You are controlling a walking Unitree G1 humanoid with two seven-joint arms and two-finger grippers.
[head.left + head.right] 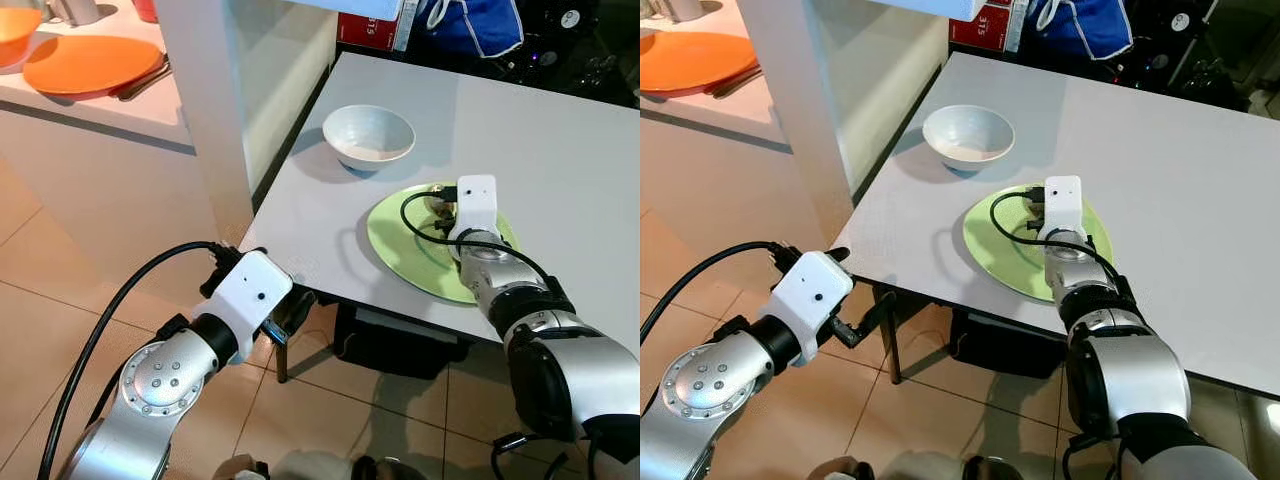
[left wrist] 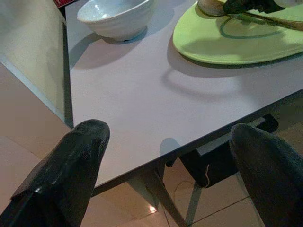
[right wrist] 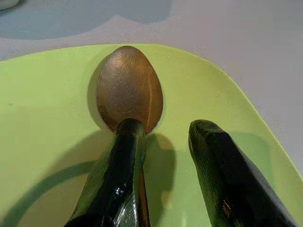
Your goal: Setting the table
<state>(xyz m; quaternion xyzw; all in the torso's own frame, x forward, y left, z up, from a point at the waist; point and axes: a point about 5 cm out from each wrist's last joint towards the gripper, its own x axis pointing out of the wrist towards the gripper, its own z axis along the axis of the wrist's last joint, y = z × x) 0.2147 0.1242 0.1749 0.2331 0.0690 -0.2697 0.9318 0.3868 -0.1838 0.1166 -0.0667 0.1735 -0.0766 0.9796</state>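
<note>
Green plate (image 1: 400,250) lies near the front edge of the grey table (image 1: 560,150), with a white bowl (image 1: 368,135) just beyond it to the left; the right gripper (image 1: 445,205) reaches over the plate.

From the left wrist, the left gripper (image 2: 165,175) hangs off the near table corner, fingers wide apart and empty.

From the right wrist, a brown spoon (image 3: 129,87) rests on the plate, one finger (image 3: 113,179) lying over its handle, the other beside it with a gap between them. Picking up the spoon seems the step in hand; next, the fingers likely need to close on the handle and lift it.
</note>
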